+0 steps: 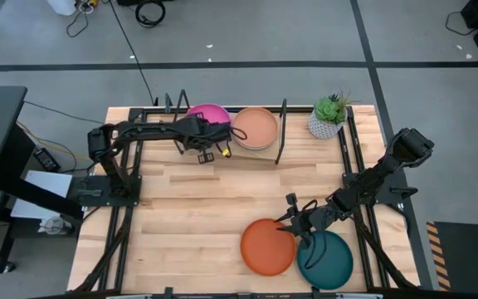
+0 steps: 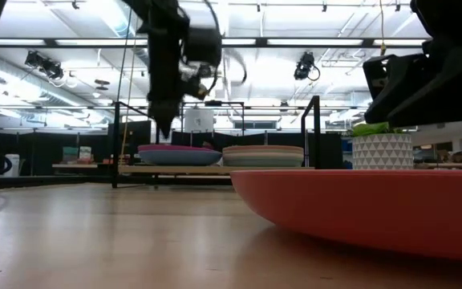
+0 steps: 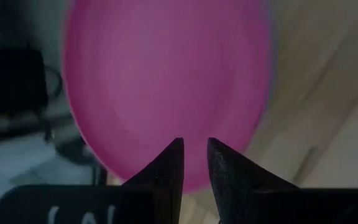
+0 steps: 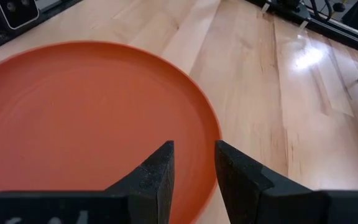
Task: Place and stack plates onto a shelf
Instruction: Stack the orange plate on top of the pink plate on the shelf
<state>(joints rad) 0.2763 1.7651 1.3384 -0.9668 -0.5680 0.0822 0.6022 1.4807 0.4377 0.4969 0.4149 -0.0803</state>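
Observation:
On the shelf [image 1: 251, 155] at the table's far edge, a magenta plate [image 1: 212, 112] tops the left stack, over a blue plate [image 2: 179, 158]. A tan plate [image 1: 256, 128] tops the right stack. My left gripper [image 1: 212, 143] hovers just above the magenta plate [image 3: 166, 81], with its fingers a narrow gap apart. An orange plate [image 1: 267, 247] and a dark teal plate [image 1: 327, 260] lie flat near the table's near edge. My right gripper [image 4: 193, 163] is open just over the orange plate's rim [image 4: 213, 134] on its right side.
A potted green plant [image 1: 329, 116] in a white pot stands right of the shelf. Black upright rods [image 1: 282, 133] rise beside the stacks. Bare wooden tabletop [image 1: 197, 208] lies between the shelf and the near plates.

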